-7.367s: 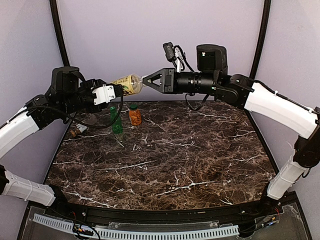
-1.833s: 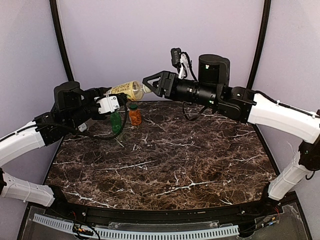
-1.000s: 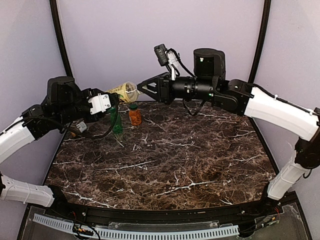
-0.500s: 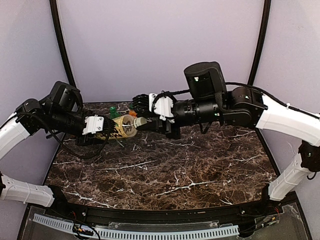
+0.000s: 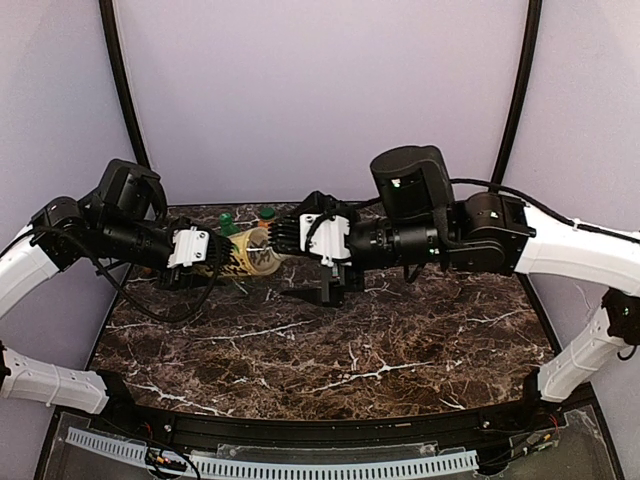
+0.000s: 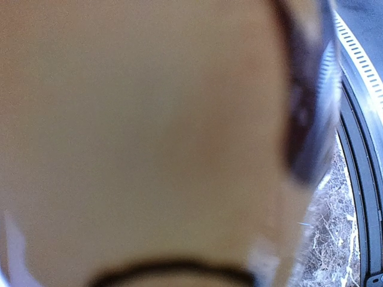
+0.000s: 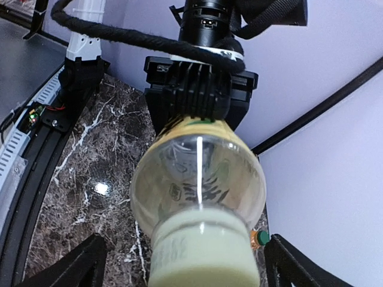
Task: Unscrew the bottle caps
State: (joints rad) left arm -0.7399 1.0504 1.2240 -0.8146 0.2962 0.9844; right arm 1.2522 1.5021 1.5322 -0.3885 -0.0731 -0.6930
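Bottle position: the pale yellow bottle (image 5: 248, 252) lies horizontal above the marble table (image 5: 400, 340), left of centre. Its cap (image 7: 200, 260) is on and points at the right arm. The left gripper (image 5: 218, 250) is clamped on the bottle's lower body; its wrist view is filled by a blurred pale surface. The right gripper (image 5: 288, 262) stands wide open and holds nothing, its fingers (image 7: 72, 269) flanking the cap without touching it. A green bottle (image 5: 228, 218) and an orange bottle (image 5: 268, 212) show only their tops behind the held bottle, near the table's far edge.
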